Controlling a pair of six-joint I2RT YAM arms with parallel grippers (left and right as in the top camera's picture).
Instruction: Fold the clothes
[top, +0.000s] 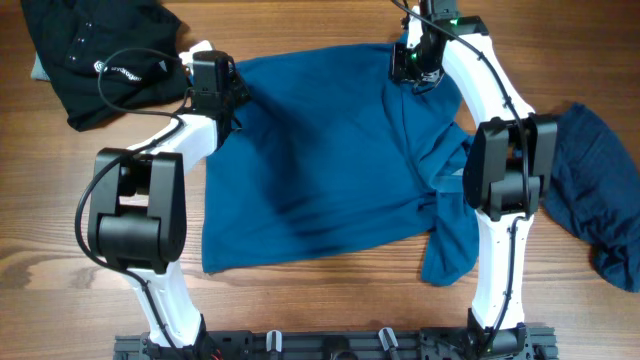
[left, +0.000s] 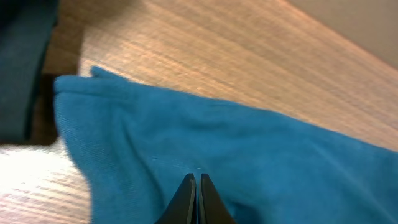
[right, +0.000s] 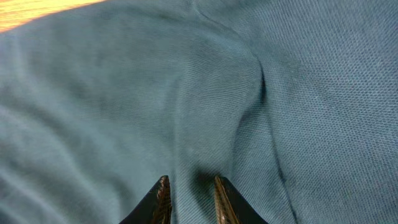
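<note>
Robotics lab workstation. Evidence: wood-grain desk (top: 300, 300); left arm (top: 140, 200) and right arm (top: 505, 170), white-and-black, mounted on black rail (top: 330, 345) at 6 o'clock.

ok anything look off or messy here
The T-shirt isn't flat: its right side is bunched into creases, one sleeve twisted toward the near edge. A black garment and a darker blue garment lie crumpled at the table's sides. Nothing looks damaged.

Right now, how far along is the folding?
Barely started. Nothing looks folded: the mid-blue fabric T-shirt lies spread out, its right side rumpled. In hand: only the right jaws pinch a far corner of it. Still to do: folding it, then the crumpled darker blue garment beside it.
</note>
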